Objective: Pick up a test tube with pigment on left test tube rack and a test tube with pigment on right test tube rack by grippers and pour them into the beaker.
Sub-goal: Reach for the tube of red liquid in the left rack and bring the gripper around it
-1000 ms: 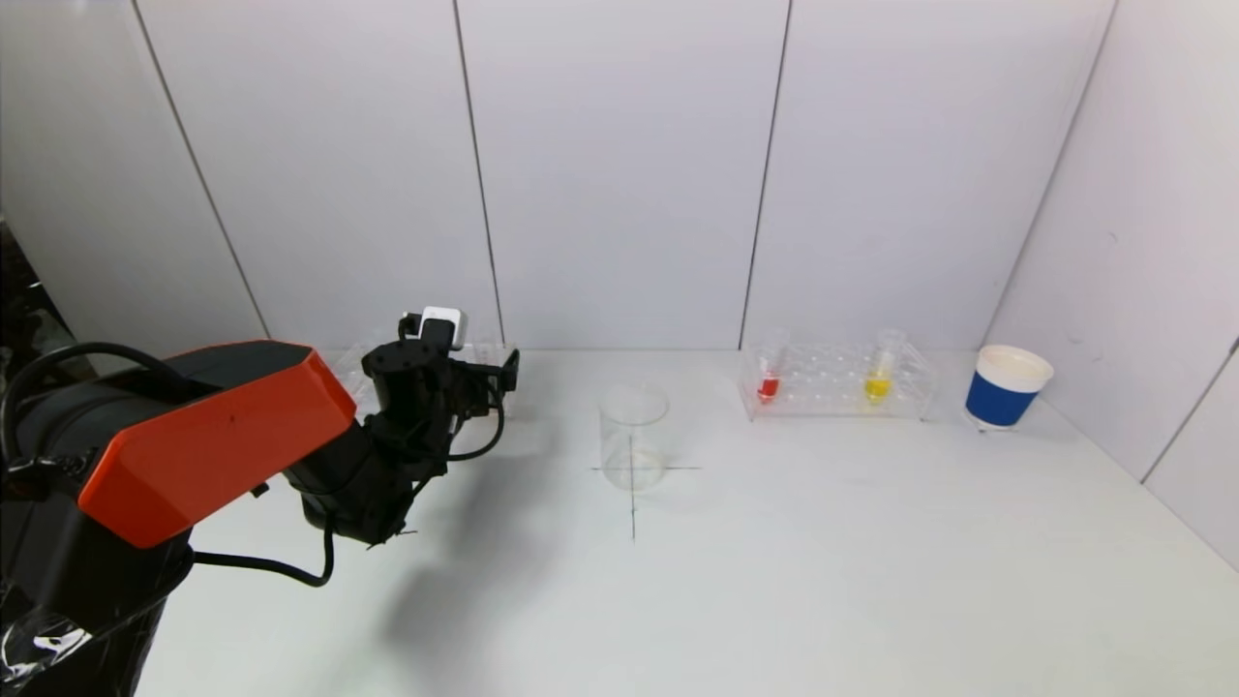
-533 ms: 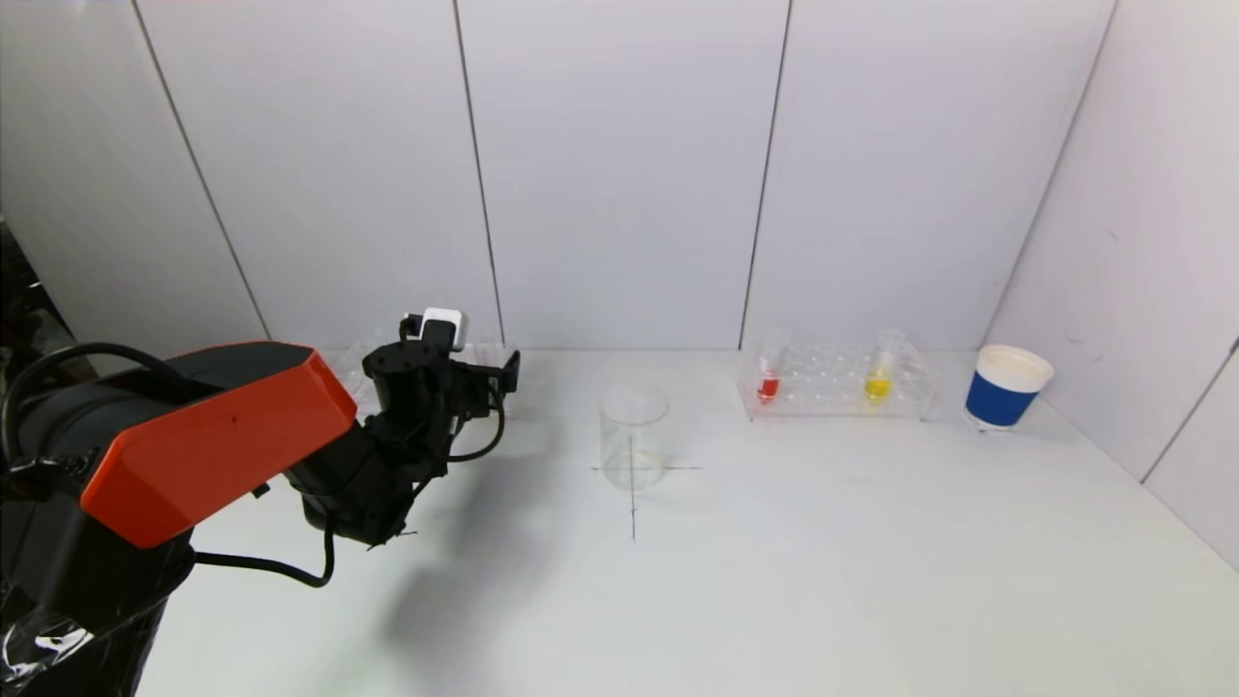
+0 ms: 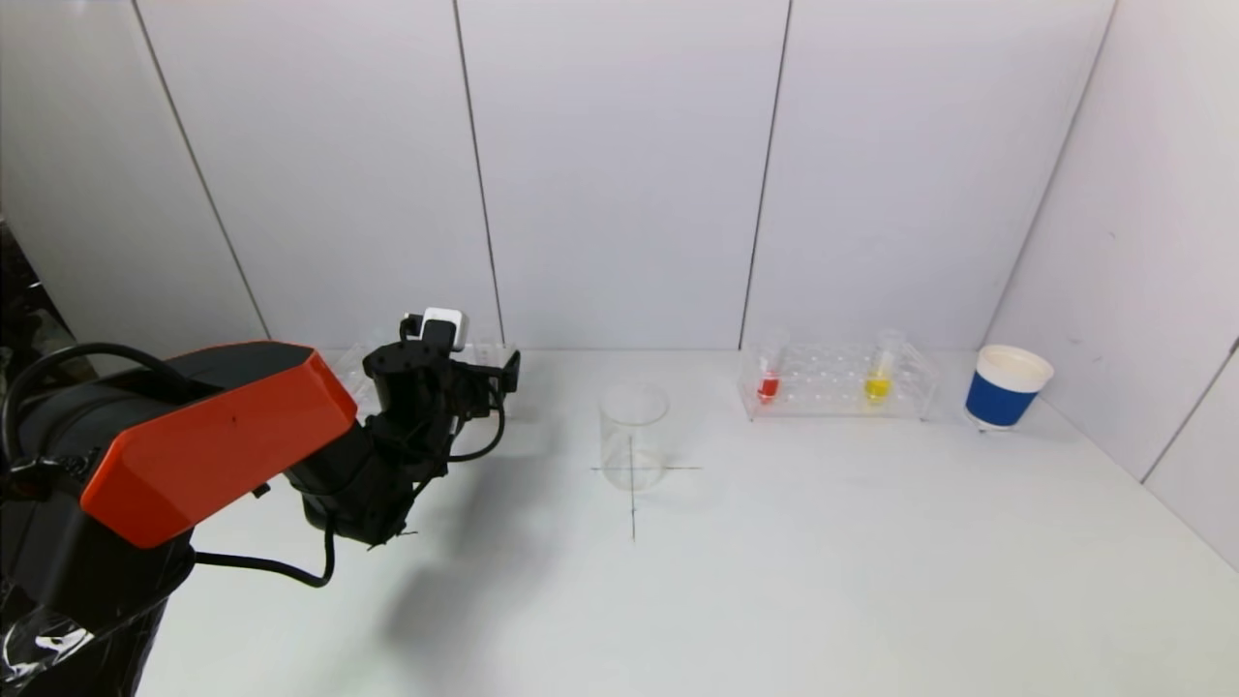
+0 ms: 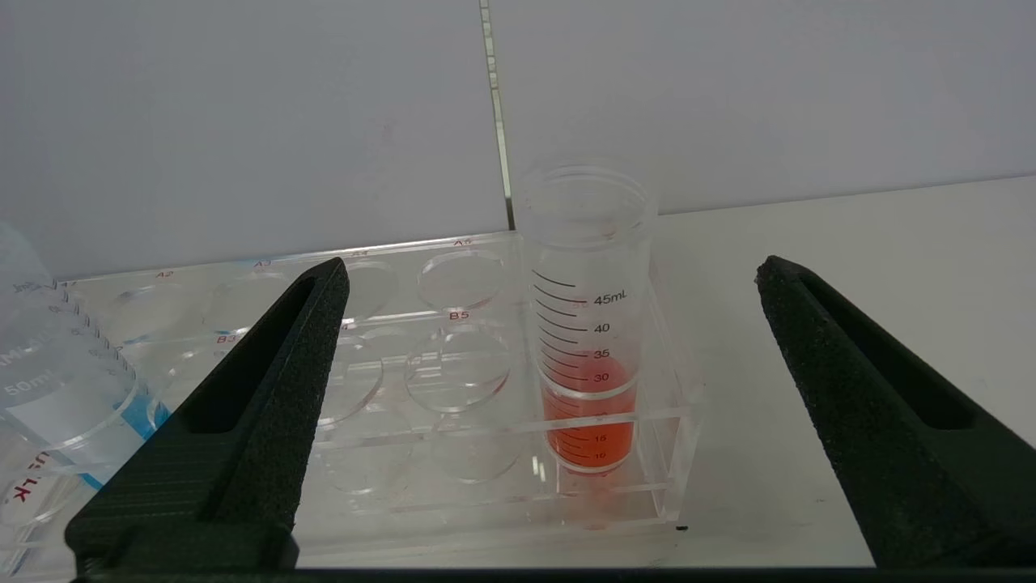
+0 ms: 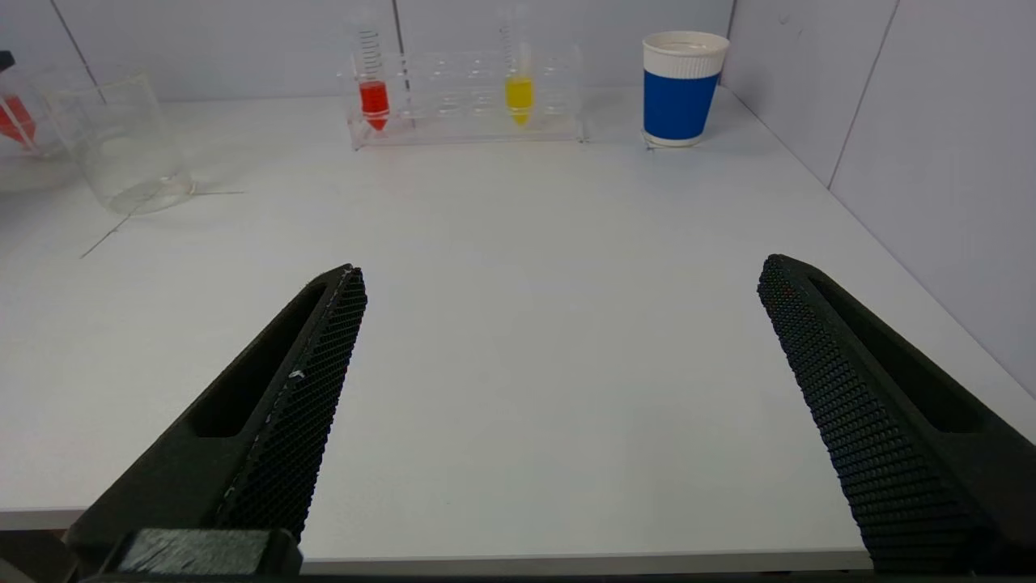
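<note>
White table (image 3: 774,561), grey panelled walls behind. Red-pigment tube (image 4: 587,340) stands upright in the end slot of the left rack (image 4: 453,389), just ahead of the left gripper (image 4: 550,356), whose jaws are spread wide, touching nothing. Left arm reaches forward, level, toward that rack. Beaker (image 3: 633,436) sits mid-table on a drawn cross. Right rack (image 3: 837,382) holds red and yellow tubes. Right gripper (image 5: 558,356) spread wide, high over the near table edge.
</note>
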Robot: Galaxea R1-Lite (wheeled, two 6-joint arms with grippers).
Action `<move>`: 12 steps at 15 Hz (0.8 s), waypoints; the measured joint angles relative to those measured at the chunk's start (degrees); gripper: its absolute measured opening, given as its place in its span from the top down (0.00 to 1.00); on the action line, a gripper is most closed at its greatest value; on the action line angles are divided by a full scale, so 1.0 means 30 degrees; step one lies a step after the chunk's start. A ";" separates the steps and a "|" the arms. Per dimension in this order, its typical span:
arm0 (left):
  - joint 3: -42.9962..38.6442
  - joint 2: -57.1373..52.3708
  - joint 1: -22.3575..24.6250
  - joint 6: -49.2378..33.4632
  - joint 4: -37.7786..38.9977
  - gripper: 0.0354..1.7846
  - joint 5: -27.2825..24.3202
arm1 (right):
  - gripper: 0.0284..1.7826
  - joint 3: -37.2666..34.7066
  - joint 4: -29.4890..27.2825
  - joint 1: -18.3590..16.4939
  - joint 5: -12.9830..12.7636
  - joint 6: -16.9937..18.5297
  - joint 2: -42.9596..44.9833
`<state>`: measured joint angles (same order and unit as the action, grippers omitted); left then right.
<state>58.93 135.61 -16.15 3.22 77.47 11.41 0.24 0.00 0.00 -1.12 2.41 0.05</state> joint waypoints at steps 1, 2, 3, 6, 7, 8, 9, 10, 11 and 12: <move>0.0016 0.0000 0.0000 0.0000 0.0000 0.01 0.0000 | 0.01 0.0008 0.0000 0.0000 0.0000 0.0004 0.0000; 0.0016 0.0000 0.0004 0.0000 -0.0016 0.01 -0.0037 | 0.01 0.0008 0.0000 0.0000 -0.0008 0.0000 0.0000; 0.0016 0.0000 0.0004 0.0008 -0.0033 0.01 -0.0065 | 0.01 0.0008 0.0000 0.0000 -0.0008 0.0004 0.0008; 0.0130 0.0020 0.0000 0.0008 -0.0106 0.01 -0.0085 | 0.01 0.0000 0.0000 0.0000 -0.0008 0.0000 0.0000; 0.0191 0.0037 0.0000 0.0000 -0.0118 0.01 -0.0085 | 0.01 0.0008 0.0000 0.0000 -0.0008 0.0004 0.0000; 0.0256 0.0049 -0.0008 0.0000 -0.0134 0.01 -0.0077 | 0.01 0.0008 0.0000 0.0000 -0.0008 0.0004 0.0000; 0.0284 0.0057 -0.0008 -0.0008 -0.0142 0.01 -0.0085 | 0.01 0.0008 0.0000 0.0000 -0.0008 0.0004 0.0000; 0.0301 0.0065 -0.0008 0.0000 -0.0142 0.01 -0.0085 | 0.01 0.0008 0.0000 0.0000 -0.0008 0.0000 0.0000; 0.0329 0.0065 -0.0008 0.0016 -0.0142 0.01 -0.0093 | 0.01 0.0008 0.0000 0.0000 -0.0008 0.0000 0.0000; 0.0329 0.0073 -0.0008 0.0028 -0.0142 0.01 -0.0093 | 0.01 0.0008 0.0000 0.0000 -0.0008 0.0004 0.0000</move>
<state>59.92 135.83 -16.18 3.30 77.04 11.13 0.27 0.00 0.00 -1.15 2.43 0.05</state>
